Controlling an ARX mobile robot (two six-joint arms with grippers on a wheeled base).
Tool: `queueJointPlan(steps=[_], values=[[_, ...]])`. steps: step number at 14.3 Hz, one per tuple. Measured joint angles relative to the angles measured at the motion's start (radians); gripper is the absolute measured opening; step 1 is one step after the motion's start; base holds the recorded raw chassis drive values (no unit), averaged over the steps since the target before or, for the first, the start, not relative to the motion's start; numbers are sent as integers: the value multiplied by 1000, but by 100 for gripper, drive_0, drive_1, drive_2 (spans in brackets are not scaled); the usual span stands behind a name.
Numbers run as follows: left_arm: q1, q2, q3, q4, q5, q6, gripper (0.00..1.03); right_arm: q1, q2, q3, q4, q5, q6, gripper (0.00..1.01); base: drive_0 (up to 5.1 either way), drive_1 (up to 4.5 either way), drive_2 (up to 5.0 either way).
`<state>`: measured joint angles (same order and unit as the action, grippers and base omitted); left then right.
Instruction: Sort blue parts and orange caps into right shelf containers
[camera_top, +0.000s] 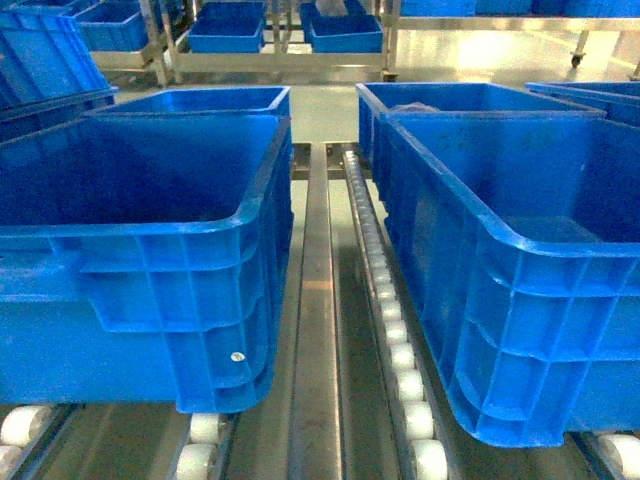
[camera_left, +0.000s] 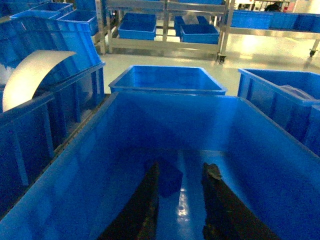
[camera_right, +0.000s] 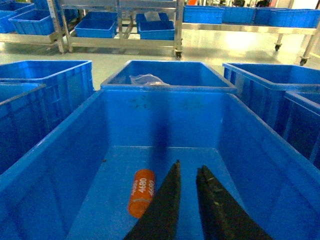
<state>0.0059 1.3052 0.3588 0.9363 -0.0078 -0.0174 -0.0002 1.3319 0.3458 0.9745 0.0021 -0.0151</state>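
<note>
Since the orange cylinder (camera_right: 141, 192) lies just left of the right gripper (camera_right: 187, 172), narrowly parted and empty, I'd shift left before pinching; left gripper (camera_left: 181, 172) hangs parted, empty too.

Two large blue crates (camera_top: 140, 250) (camera_top: 520, 260) side by side, roller conveyor rails (camera_top: 395, 330) between

light: bright overhead | glare: far floor (camera_top: 480, 50) | crate interiors: dim, shadowed | focus: soft
</note>
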Motion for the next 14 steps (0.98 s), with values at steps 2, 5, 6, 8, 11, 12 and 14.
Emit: queueJointPlan(steps=[2,5,6,8,11,12,14], values=[[-7,-81,-79,1,8,0,2,0,-91,-82,-5,0,2,2,0,0,0],[-6,-222,-185,-40,7,2,2,0,-228,-179,-51,0,4,2,0,0,0],[-6,-268,-210,-60,7,2,2,0,-278,-206,-73,0,4,2,0,0,0],[-6,-363,-253,-110,7,2,2,0,-323,-266,-26,0,4,2,0,0,0],[-6,-436,-333,-135,8,3,2,0,-482,-314,-165,0,4,2,0,0,0],[-6,-505,-343,-181,7,3,2,0,-536,-317,-211,0,4,2,0,0,0],[-6,-614,-344,-266,8,3,2,0,-637,-332,-307,0,4,2,0,0,0]])
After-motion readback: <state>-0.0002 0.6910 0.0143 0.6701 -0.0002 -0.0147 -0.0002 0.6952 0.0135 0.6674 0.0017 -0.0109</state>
